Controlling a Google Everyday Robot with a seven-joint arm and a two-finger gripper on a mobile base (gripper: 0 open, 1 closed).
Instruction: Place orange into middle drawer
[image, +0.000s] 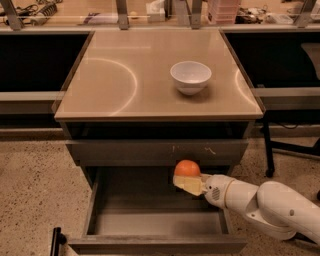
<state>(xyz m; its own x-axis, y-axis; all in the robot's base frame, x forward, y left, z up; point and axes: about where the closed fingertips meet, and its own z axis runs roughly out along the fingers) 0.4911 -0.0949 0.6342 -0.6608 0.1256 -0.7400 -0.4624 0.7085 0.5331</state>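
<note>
The orange (187, 168) is a round bright fruit held in my gripper (185, 181), whose pale fingers (189, 185) are shut around its lower half. The white arm reaches in from the lower right. The gripper holds the orange above the open middle drawer (155, 222), a wide grey metal box pulled out of the cabinet, over its back right part, just below the shut grey drawer front with pale scratch marks (157, 152).
A white bowl (190, 76) stands on the tan cabinet top (120, 80). A dark handle (56, 241) shows at the drawer's lower left. A black stand leg (268, 150) is on the right, on speckled floor.
</note>
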